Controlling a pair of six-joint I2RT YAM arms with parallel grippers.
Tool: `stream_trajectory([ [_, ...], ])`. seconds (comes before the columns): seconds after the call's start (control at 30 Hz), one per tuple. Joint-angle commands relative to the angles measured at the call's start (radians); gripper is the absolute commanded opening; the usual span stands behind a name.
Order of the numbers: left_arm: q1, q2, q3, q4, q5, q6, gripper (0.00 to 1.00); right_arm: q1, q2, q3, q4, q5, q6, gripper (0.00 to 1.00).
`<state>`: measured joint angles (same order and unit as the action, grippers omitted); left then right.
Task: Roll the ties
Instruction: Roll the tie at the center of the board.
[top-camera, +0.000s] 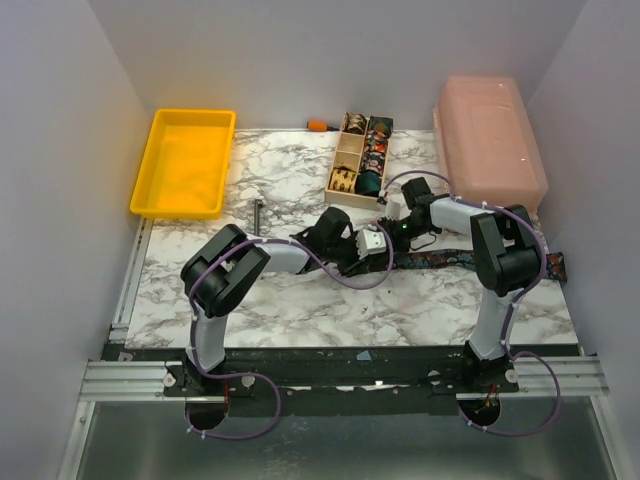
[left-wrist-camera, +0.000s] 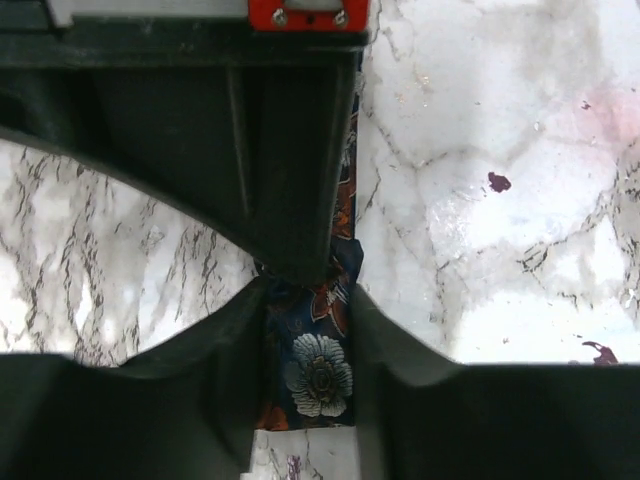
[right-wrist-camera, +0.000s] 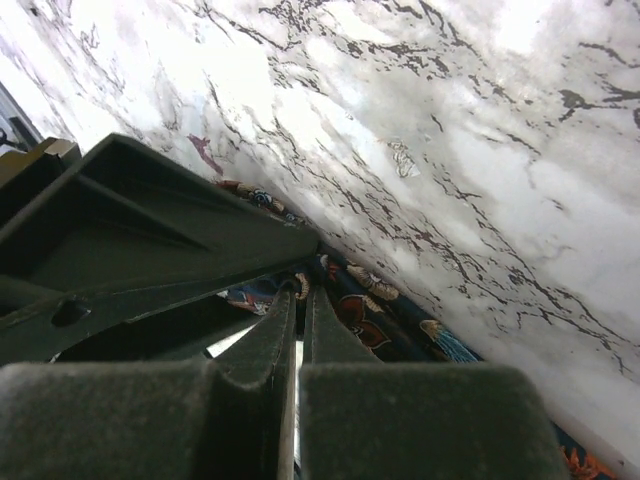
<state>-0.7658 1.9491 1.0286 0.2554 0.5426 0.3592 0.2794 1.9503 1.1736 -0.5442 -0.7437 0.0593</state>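
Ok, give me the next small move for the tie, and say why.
Probably rotate the left gripper to start winding: the tie is between its closing fingers, yet a long stretch lies flat and unrolled to the right.

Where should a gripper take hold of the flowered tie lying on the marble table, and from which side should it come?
Probably on the flat stretch of the tie, coming straight down from above, one finger at each long edge. It lies flat against the table as a narrow strip, so only its width can be pinched.
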Motion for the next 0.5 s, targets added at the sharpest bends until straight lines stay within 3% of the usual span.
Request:
stream_trajectory([
  [0.0,0.003,-0.027,-0.076,-0.161,-0.058,0.076,0.25,-0.006,-0.021,-0.024,0.026,-0.001,0.001,0.00],
  [0.07,0.005,-0.056,-0.102,-0.188,-0.071,0.092,0.22,-0.007,-0.037,-0.027,0.022,-0.002,0.011,0.00],
  [0.17,0.006,-0.078,-0.102,-0.219,-0.077,0.081,0.27,-0.007,-0.019,-0.028,-0.009,0.033,-0.021,0.00],
  [0.3,0.020,-0.082,-0.094,-0.204,-0.062,0.048,0.54,-0.005,0.026,-0.043,-0.011,0.090,-0.085,0.00],
  [0.47,0.080,-0.144,-0.185,-0.043,0.008,-0.046,0.66,-0.005,0.059,-0.052,0.008,0.164,-0.114,0.00],
])
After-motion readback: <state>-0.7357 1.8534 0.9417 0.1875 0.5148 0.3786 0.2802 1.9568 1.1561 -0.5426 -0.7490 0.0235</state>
